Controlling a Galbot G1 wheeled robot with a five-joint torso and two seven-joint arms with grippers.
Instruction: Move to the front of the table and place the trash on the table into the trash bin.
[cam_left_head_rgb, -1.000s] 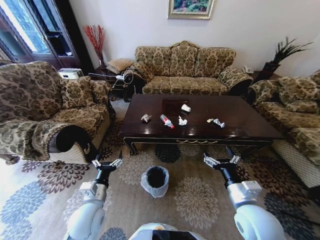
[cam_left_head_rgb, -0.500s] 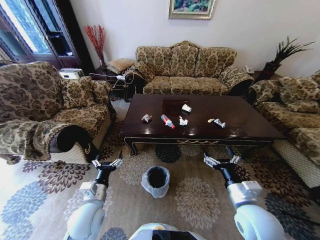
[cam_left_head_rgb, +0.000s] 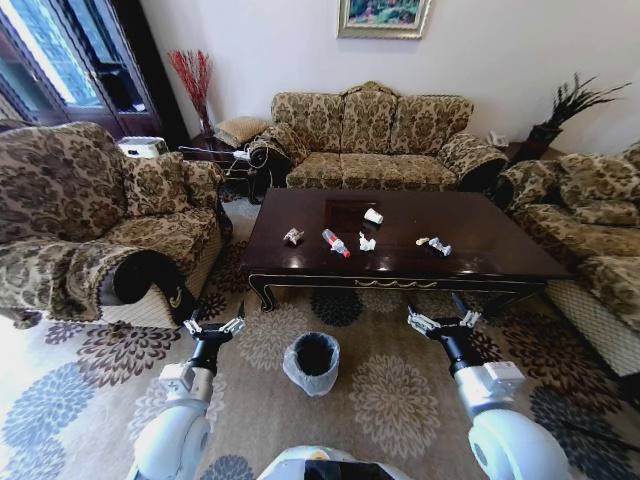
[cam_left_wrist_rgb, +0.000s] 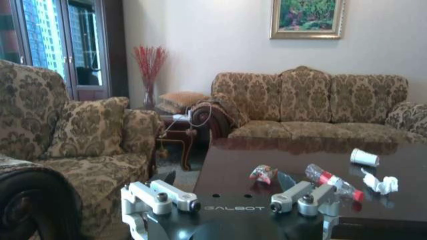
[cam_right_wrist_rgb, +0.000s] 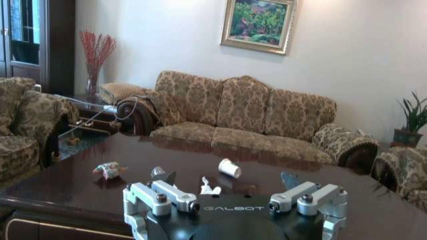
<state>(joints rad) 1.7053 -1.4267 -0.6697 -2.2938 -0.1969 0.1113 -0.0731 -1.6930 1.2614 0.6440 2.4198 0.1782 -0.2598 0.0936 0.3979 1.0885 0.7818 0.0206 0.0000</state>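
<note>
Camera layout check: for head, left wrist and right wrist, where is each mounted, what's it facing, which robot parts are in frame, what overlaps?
Head: up high, looking forward and down at the table and trash bin; both arms show, left gripper and right gripper open.
Left wrist: low, facing the table's left end and armchair; own left gripper.
Right wrist: low, facing sofa; own right gripper.
Shared: paper cup.

The table (cam_left_head_rgb: 480, 245) is glossy dark brown. On it lie a clear bottle (cam_left_head_rgb: 334, 242) with red label, a white paper cup (cam_left_head_rgb: 372, 216) and white tissue (cam_left_head_rgb: 365, 243). The trash bin (cam_left_head_rgb: 312, 362) is black inside, lined white. The sofa (cam_left_head_rgb: 372, 140) wears brown-gold damask; the carpet (cam_left_head_rgb: 400, 395) shows floral medallions.
</note>
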